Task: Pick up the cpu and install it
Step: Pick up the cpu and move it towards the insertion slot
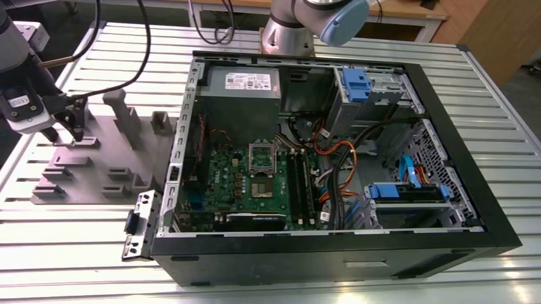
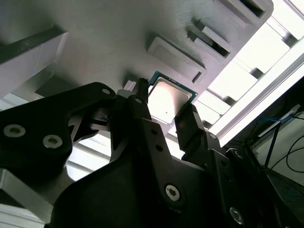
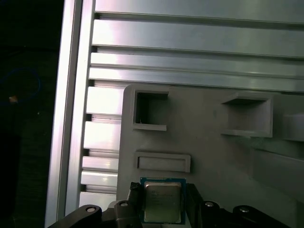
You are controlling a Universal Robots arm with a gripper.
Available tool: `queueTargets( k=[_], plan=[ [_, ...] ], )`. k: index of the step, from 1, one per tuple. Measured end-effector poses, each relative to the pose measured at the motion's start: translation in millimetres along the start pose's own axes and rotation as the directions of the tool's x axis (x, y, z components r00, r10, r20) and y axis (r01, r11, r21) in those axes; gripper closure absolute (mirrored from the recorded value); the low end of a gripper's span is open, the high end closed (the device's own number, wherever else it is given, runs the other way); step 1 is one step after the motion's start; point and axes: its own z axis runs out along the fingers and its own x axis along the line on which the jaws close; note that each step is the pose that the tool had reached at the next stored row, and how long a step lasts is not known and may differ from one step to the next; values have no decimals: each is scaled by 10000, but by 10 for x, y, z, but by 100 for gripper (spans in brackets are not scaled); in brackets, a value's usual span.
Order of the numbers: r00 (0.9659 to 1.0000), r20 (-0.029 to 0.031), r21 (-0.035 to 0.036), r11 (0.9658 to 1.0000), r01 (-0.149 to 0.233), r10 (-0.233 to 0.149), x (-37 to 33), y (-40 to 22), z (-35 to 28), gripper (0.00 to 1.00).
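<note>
The gripper [image 2: 166,102] pinches the cpu [image 2: 171,95] by two opposite edges at the grey tray [image 1: 85,180], on the exterior view's left. So narrow a hold may let it tilt, seating it askew in the socket [image 1: 262,158] farther right.

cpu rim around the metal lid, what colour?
Blue-green on the cpu, clearest in the first wrist view.

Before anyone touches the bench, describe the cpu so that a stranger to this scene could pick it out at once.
Find the open computer case, then the grey slotted tray on the exterior view's left, where the claw hangs over one corner. Clamped in the claw is the cpu: a small thin square with a silver top and teal rim, unlike the tray's plain grey pockets.
</note>
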Motion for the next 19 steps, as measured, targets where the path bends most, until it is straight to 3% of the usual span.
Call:
queueTargets(
  k=[8, 19],
  plan=[
    [10000, 0, 0, 10000, 1, -1, 1, 5, -87, 53],
    [9998, 9, 6, 9998, -190, 190, 1, 5, -103, 53]
  ],
)
